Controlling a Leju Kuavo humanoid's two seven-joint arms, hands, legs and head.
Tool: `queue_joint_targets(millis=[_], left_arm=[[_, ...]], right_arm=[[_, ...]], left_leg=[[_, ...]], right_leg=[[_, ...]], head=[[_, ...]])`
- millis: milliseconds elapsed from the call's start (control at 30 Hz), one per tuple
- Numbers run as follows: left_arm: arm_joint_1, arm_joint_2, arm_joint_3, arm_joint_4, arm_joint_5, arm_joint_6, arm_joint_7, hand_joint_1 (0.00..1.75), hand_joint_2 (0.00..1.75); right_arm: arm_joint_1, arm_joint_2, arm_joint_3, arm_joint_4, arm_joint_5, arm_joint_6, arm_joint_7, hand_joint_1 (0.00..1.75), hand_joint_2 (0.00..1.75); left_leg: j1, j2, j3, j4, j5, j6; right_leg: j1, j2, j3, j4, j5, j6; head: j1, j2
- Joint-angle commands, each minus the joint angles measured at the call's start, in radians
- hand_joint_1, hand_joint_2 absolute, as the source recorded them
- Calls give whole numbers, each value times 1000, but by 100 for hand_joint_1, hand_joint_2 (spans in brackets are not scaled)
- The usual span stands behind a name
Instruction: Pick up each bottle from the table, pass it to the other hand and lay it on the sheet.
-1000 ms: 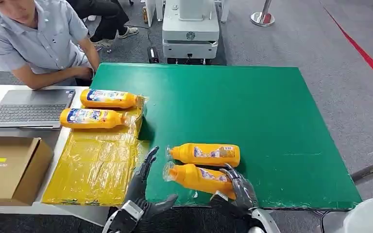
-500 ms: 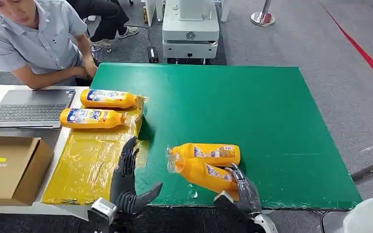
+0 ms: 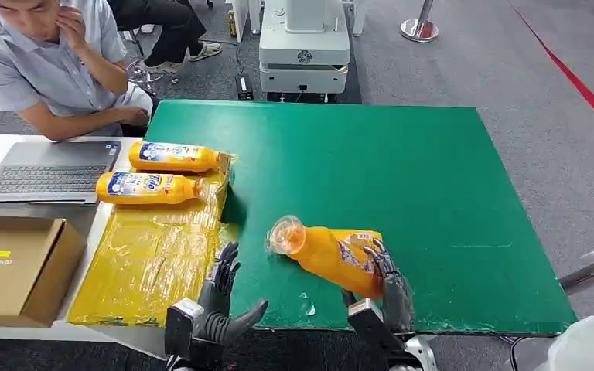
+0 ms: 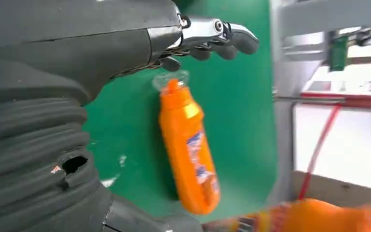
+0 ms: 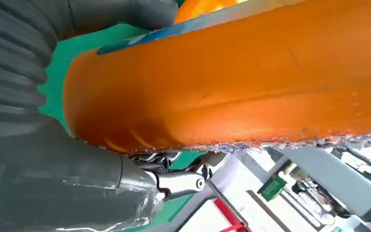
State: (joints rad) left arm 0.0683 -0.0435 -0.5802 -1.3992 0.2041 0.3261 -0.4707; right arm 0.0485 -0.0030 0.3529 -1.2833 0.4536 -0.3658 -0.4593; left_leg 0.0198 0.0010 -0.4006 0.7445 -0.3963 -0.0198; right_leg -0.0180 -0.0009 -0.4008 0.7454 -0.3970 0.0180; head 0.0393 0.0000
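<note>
right hand (image 3: 383, 282) grips orange detergent bottle (image 3: 326, 253) at base, lifted off green table (image 3: 433, 178) | cap end points toward left hand (image 3: 220, 297) | left fingers spread, empty, nearest | yellow sheet (image 3: 151, 255) beyond

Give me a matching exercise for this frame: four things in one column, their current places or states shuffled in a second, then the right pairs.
Things:
1. right hand
2. left hand
3. two labelled bottles
4. laptop

States:
A. lying on the yellow sheet
B. open on the white table, beside the cardboard box
C. holding an orange bottle tilted up off the green mat
D. empty, fingers spread at the near edge

Pairs: 1-C, 2-D, 3-A, 4-B
</note>
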Motion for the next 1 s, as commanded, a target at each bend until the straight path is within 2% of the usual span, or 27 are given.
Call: queue_joint_targets(millis=[33,167,367,633,800,900,1000], left_arm=[[-93,-31,-36,59,23,-60,13,0,175],[-124,-43,-52,67,26,-80,2,0,175],[-149,-43,-85,69,42,-125,-11,0,175],[-163,-44,-97,77,34,-124,-29,0,175],[-193,-59,-117,103,-15,-73,-54,0,175],[-214,-75,-121,118,-61,10,-64,0,175],[-216,-77,-121,118,-61,11,-63,0,175]], right_arm=[[-81,36,52,42,-53,46,-19,175,175],[-115,53,72,90,-81,69,-23,175,175],[-161,67,97,165,-125,110,-27,175,175],[-176,66,111,201,-150,139,-31,175,175],[-200,57,140,231,-153,166,-30,175,175],[-211,53,169,246,-116,152,-25,175,175],[-211,54,170,245,-114,151,-25,175,175]], left_leg=[[0,0,0,0,0,0],[0,0,0,0,0,0],[0,0,0,0,0,0],[0,0,0,0,0,0],[0,0,0,0,0,0],[0,0,0,0,0,0],[0,0,0,0,0,0]], right_leg=[[0,0,0,0,0,0],[0,0,0,0,0,0],[0,0,0,0,0,0],[0,0,0,0,0,0],[0,0,0,0,0,0],[0,0,0,0,0,0],[0,0,0,0,0,0]], head=[[-3,0],[1,0],[-1,0],[0,0],[-2,0],[-1,0],[0,0]])
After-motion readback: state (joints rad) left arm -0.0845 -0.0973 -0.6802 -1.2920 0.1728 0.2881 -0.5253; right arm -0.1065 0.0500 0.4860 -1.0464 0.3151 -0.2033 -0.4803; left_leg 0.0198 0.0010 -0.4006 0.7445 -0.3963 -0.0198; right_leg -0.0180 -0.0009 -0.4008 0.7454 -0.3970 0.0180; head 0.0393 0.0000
